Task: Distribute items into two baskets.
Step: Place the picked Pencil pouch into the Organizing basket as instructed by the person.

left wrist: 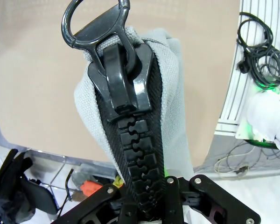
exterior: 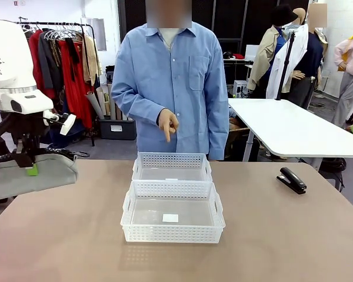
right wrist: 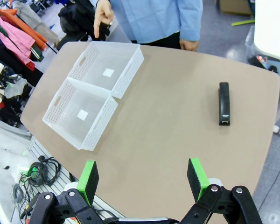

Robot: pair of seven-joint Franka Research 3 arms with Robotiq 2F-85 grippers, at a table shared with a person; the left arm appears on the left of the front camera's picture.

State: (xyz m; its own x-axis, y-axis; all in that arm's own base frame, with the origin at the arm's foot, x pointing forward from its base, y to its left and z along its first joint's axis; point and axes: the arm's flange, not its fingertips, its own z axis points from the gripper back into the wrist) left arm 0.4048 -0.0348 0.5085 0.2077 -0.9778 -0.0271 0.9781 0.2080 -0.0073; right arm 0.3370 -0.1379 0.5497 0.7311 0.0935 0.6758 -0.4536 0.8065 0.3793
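My left gripper [exterior: 30,169] is shut on a grey fabric pouch [exterior: 32,173] held over the table's left edge. A long chunky black zipper band [left wrist: 133,140] with a ring pull runs along the pouch, between my left gripper's [left wrist: 144,200] closed fingers. Two white perforated baskets stand end to end mid-table: the wider near one [exterior: 172,233] [right wrist: 100,128] and the far one [exterior: 172,160] [right wrist: 128,74]. A black stapler [exterior: 292,179] [right wrist: 224,103] lies at the far right. My right gripper [right wrist: 142,179] hangs open high above the table.
The person stands at the far side, one hand [exterior: 168,124] [right wrist: 102,18] pointing a finger down toward the far basket. A white table [exterior: 294,126] stands behind on the right. Cables [left wrist: 263,51] lie on the slatted metal base beyond the table's near edge.
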